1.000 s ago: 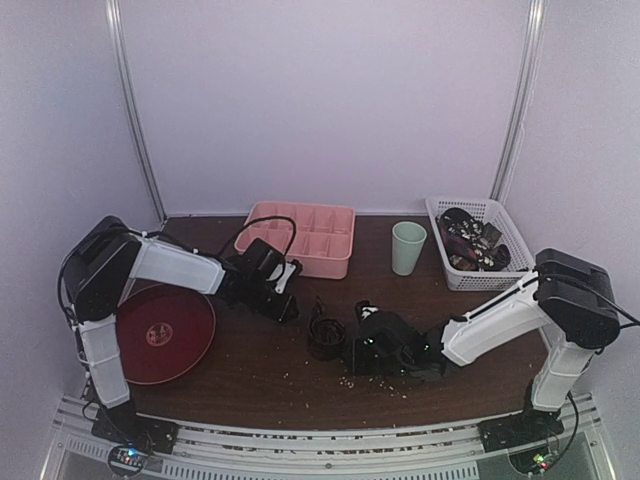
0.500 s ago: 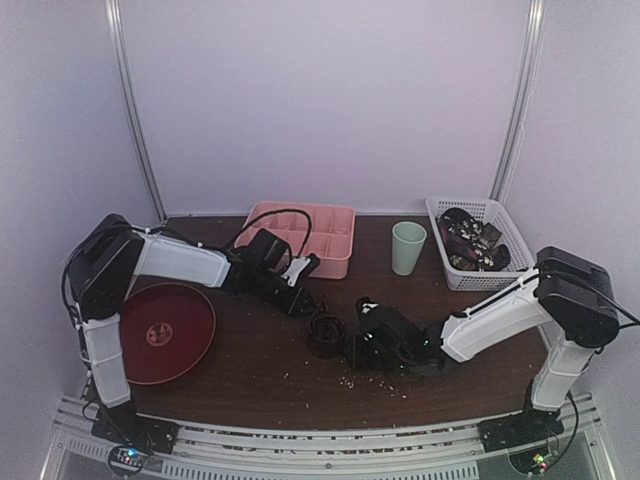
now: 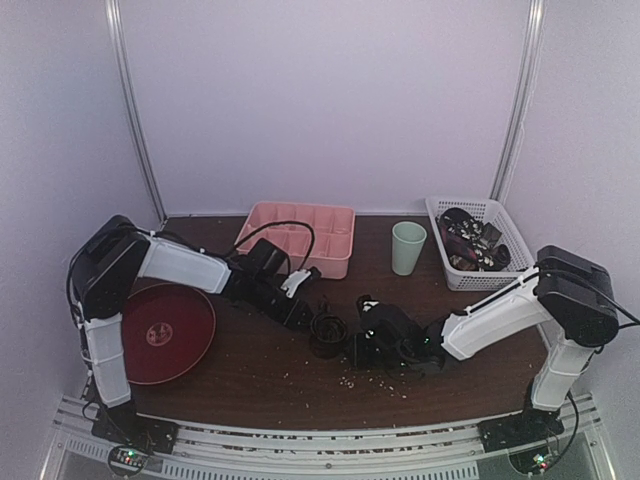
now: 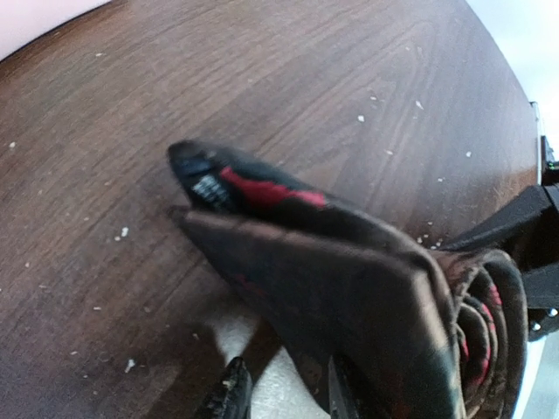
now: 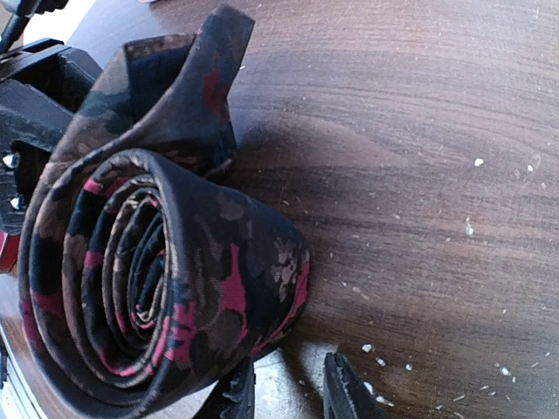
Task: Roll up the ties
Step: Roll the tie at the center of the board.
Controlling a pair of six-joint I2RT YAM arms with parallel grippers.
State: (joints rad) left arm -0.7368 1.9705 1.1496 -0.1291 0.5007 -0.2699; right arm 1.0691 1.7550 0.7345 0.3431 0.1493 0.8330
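Tie (image 5: 166,262) mid-surface: coil just ahead of my parted right jaws; tail runs back past my left jaws, grip unclear.

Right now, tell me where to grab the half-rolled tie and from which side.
I'd grip the tie on its flat tail, just behind the pointed tip, coming from the tip's side, away from the coil. The tail is thin and unrolled, so a pincer closes across it; the coil is thick.
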